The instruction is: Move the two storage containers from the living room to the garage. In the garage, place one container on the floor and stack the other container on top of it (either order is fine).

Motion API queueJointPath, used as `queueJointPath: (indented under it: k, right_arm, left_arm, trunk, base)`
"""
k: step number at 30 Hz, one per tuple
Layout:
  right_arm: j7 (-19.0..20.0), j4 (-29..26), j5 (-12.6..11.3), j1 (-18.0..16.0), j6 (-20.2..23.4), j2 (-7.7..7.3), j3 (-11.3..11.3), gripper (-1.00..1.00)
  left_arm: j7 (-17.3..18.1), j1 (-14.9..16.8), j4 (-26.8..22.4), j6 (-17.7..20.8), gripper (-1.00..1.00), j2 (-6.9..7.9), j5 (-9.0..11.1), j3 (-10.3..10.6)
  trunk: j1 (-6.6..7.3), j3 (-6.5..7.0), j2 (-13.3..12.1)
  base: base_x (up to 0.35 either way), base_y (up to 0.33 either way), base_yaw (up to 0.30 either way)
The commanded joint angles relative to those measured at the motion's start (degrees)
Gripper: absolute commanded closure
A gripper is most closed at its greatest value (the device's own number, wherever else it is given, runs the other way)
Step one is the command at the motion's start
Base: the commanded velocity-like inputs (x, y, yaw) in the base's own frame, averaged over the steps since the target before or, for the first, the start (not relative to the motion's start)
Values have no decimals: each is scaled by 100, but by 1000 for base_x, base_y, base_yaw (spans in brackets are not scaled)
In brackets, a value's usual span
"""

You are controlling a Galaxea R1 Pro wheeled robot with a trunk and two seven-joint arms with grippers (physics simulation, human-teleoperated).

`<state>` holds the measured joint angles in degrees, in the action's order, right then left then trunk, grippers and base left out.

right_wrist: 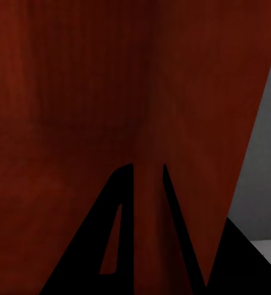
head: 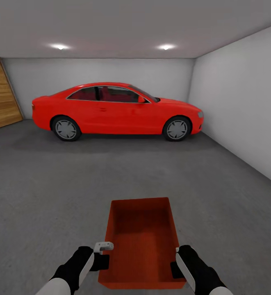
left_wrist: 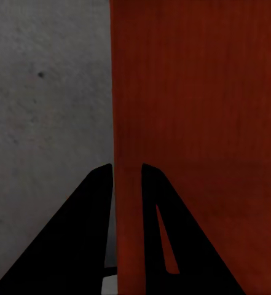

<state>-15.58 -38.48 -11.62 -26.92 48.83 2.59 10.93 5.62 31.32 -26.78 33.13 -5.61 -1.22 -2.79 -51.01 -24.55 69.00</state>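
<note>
One red-orange storage container (head: 141, 241) with no lid sits lengthwise between my two arms, over the garage's dark grey concrete floor (head: 69, 184). My left gripper (head: 102, 262) is shut on its left side wall. In the left wrist view the two black fingers of the left gripper (left_wrist: 127, 169) straddle the container's thin wall (left_wrist: 196, 92), with the floor (left_wrist: 43, 110) beside it. My right gripper (head: 177, 266) is shut on the right side wall. The right wrist view has the right gripper (right_wrist: 147, 167) pinching that wall of the container (right_wrist: 80, 92). I cannot tell whether the container's base touches the floor.
A red car (head: 115, 110) is parked across the far end of the garage. A wooden door (head: 0, 98) stands at the far left and a pale wall (head: 242, 102) runs along the right. Open concrete lies between me and the car.
</note>
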Motion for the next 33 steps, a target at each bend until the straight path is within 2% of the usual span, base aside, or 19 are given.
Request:
queueJointPath:
  k: [1,33]
  right_arm:
    - [-24,-11,-374,-7,-49,83,7,100]
    - [-24,-11,-371,-7,-49,83,6,100]
  left_arm:
    - [14,-3,-4,36,100,-11,87,16]
    - [11,-3,-7,36,100,-11,87,16]
  trunk:
    - [-4,-6,4]
    - [-4,-6,4]
  base:
    - [332,126,0]
    - [332,13,0]
